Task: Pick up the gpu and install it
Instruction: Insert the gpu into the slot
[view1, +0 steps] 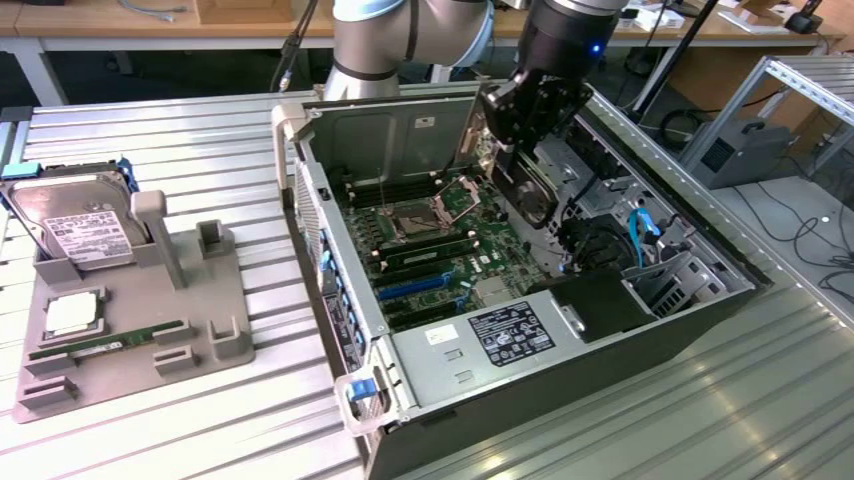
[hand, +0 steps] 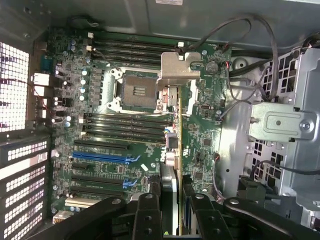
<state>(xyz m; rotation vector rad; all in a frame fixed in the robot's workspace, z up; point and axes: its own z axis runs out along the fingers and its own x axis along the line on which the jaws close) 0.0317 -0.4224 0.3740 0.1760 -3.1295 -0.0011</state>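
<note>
Presently the gpu (view1: 527, 190) is gripped on edge by the tool (view1: 518, 150), its jaws closed narrowly on the card. It is hung inside the open case (view1: 641, 330), just above the motherboard (view1: 427, 240). Pickup is judged done; seating in a slot is left. At the exterior view's left, a tray (view1: 200, 350) is set on the ribbed metal counter (view1: 667, 420). Desks and cables are seen far behind.

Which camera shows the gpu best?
The exterior view: the gpu is held by the gripper over the open case, its black face showing. The wrist view sees it edge-on, a thin strip with its silver bracket.
</note>
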